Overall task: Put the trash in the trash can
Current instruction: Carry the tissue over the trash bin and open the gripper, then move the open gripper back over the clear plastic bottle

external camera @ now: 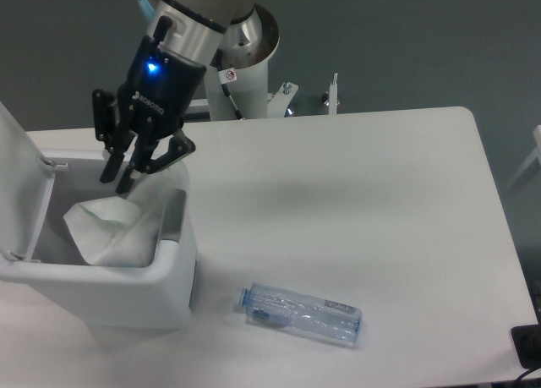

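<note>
The white trash can [127,297] stands at the left of the table with its hinged lid [19,185] swung open to the left. A crumpled white paper sheet [114,229] lies inside it. My gripper [118,178] hangs over the can's far rim, just above the paper. Its fingers are close together at the tips and hold nothing that I can see. A clear plastic bottle with a blue cap and bluish label [300,313] lies on its side on the table, right of the can and well away from the gripper.
The white table [355,202] ends at its right edge near x 600. The robot's base and mounting brackets [254,75] stand behind the table's far edge. A dark object [528,346] sits at the bottom right corner.
</note>
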Tool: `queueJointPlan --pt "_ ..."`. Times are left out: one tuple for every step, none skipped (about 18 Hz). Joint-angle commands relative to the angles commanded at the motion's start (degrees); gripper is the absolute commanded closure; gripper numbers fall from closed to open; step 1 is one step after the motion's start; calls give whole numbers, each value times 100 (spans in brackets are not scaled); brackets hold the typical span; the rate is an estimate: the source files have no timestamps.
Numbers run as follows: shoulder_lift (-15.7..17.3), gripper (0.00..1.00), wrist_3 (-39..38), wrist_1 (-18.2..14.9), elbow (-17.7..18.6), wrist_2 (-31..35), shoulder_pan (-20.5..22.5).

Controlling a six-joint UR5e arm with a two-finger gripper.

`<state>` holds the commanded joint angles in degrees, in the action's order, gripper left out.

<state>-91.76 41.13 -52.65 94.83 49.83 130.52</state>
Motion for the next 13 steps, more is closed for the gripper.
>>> queueJointPlan --pt "-17 36 9 0 -9 0 0" --pt "-26 32 9 0 -9 0 0" --pt "-52 21 18 0 0 0 0" --pt "-79 19 18 0 9 0 0" --pt "-114 14 18 0 9 9 0" --pt "-166 8 26 0 18 9 17" --pt "-193 5 18 -9 9 0 61" --pt "-219 0 9 26 9 0 114" --pt "-263 0 0 96 0 -9 219" --pt "-290 0 -9 123 -9 -17 333" --pt "-368 0 -61 123 -61 -26 482" --pt "-395 0 -70 123 -70 -35 605" --pt "-422 0 -79 114 -61 -35 711"
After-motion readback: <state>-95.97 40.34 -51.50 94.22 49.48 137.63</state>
